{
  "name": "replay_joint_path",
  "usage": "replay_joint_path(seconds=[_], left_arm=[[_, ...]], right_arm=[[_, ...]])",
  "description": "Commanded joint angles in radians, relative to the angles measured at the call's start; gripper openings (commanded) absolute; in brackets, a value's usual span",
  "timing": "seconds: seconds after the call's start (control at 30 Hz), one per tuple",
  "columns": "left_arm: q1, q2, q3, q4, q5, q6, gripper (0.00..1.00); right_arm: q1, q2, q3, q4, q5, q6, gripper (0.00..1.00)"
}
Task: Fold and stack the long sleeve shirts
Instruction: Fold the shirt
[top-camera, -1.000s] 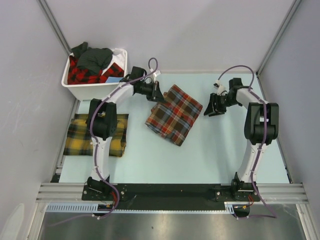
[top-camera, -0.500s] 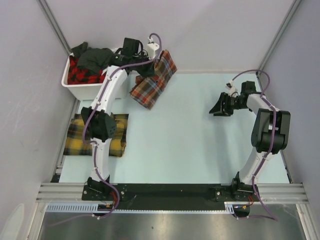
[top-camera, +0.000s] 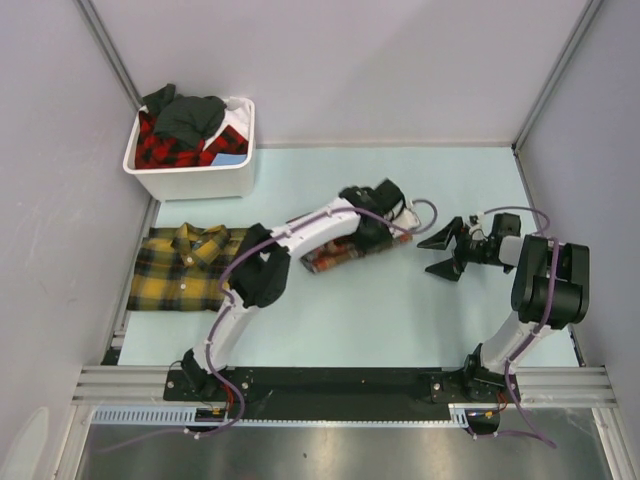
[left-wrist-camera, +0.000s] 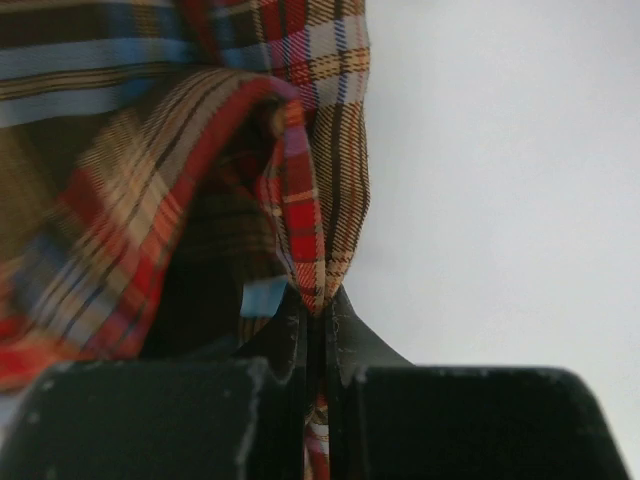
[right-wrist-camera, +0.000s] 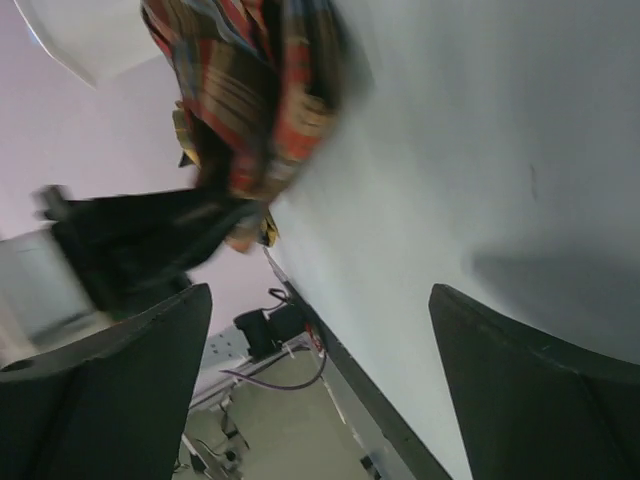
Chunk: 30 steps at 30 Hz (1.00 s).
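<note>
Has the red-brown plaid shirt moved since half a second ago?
Yes. The red-brown plaid flannel shirt, pinched in the left gripper, went from beside the white plastic bin to mid-table, near the right gripper.

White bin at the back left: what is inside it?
The white bin holds a red-black plaid shirt with a dark grey garment heaped on top, plus a light blue patch. Whatever lies deeper under that heap is covered.

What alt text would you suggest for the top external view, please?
The left fingers are shut on a red-brown plaid shirt in the middle; the right fingers stand open beside it. A yellow shirt lies flat at left.
</note>
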Motion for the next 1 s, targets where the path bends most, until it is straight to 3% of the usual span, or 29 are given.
replay_joint_path(seconds=[0.0, 0.07, 0.3, 0.37, 0.43, 0.57, 0.7, 0.73, 0.83, 0.97], left_arm=[[-0.024, 0.030, -0.009, 0.007, 0.116, -0.268, 0.00], [-0.041, 0.043, -0.001, 0.045, 0.142, -0.331, 0.00], [-0.083, 0.009, -0.001, 0.102, 0.201, -0.370, 0.44], [-0.074, -0.040, -0.009, 0.102, 0.249, -0.339, 0.52], [-0.051, -0.113, -0.039, 0.102, 0.303, -0.302, 0.71], [0.012, -0.270, -0.177, 0.143, 0.392, -0.296, 0.75], [0.177, -0.519, -0.484, 0.313, 0.457, -0.344, 0.77], [0.207, -0.554, -0.571, 0.353, 0.473, -0.344, 0.79], [0.294, -0.638, -0.645, 0.364, 0.462, -0.322, 0.79], [0.365, -0.677, -0.659, 0.347, 0.449, -0.324, 0.79]], right_arm=[[-0.045, -0.117, -0.085, 0.152, -0.038, 0.161, 1.00], [-0.049, -0.153, -0.134, 0.173, -0.026, 0.175, 1.00], [-0.073, -0.133, -0.219, 0.234, 0.011, 0.238, 1.00], [-0.062, -0.127, -0.234, 0.254, 0.023, 0.272, 1.00], [-0.041, -0.118, -0.269, 0.343, 0.034, 0.348, 1.00], [0.087, -0.076, -0.341, 0.576, 0.072, 0.521, 1.00], [0.212, 0.002, -0.406, 0.955, 0.166, 0.724, 0.99], [0.235, 0.019, -0.404, 0.980, 0.204, 0.735, 0.98], [0.321, 0.053, -0.372, 0.992, 0.270, 0.759, 0.97], [0.378, 0.169, -0.348, 1.023, 0.298, 0.825, 0.89]])
